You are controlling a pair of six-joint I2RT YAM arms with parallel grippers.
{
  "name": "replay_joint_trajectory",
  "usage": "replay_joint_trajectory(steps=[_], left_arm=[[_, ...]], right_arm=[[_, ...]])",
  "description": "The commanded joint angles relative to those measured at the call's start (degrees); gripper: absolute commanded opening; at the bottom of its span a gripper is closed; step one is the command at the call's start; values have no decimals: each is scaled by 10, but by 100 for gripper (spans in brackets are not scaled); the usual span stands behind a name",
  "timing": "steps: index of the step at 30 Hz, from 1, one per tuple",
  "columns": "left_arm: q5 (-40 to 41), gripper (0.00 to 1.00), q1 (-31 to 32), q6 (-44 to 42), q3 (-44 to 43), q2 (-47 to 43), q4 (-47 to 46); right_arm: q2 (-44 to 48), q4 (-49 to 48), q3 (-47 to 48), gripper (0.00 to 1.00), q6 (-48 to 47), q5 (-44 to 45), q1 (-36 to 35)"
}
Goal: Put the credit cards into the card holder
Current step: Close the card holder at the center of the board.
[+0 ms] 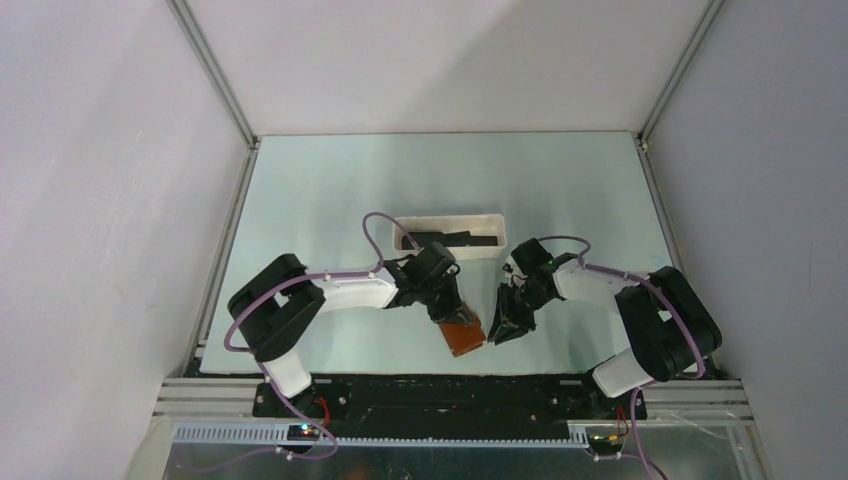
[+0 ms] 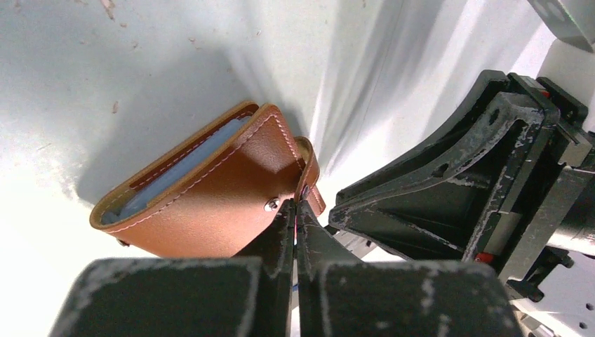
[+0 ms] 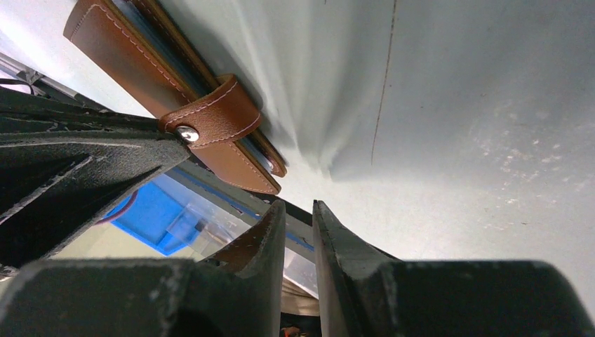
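1. Brown leather was seen on the one card holder counted. It was found on the pale table, close to the near edge and between the two grippers.
2. One white oblong tray was seen farther back on the table, well apart from the card holder.
3. Dark credit cards were contained in that tray. They were overlapped, so their number could not be told.
4. The card holder was folded nearly shut, and pale grey-blue inner pockets were shown in the gap between its halves. Whether any card was lodged inside could not be told.
5. One snap tab with one metal stud was seen wrapped over the holder's edge.
6. Two grippers were counted. The left gripper was clenched, its fingers pressed together and the tips set against the snap tab beside the stud. Whether the tab was pinched between them could not be told.
7. The right gripper was placed just beside the card holder and apart from it. Its fingers were set a narrow gap apart, and the dark rail at the table's near edge and things beyond it were shown through that gap.
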State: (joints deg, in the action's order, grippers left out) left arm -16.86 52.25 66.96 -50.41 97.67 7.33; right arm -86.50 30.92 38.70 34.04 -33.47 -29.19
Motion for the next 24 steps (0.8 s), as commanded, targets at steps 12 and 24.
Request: replay_joint_trajectory(steps=[12,24], left_arm=[[19,0,11,-68,-31,-39,107],[10,0,34,-95,-17,-49,121]], right_arm=[[43,-24,15,49,-33,-29,50],[-66,-125,75,44,-12,-88,25]])
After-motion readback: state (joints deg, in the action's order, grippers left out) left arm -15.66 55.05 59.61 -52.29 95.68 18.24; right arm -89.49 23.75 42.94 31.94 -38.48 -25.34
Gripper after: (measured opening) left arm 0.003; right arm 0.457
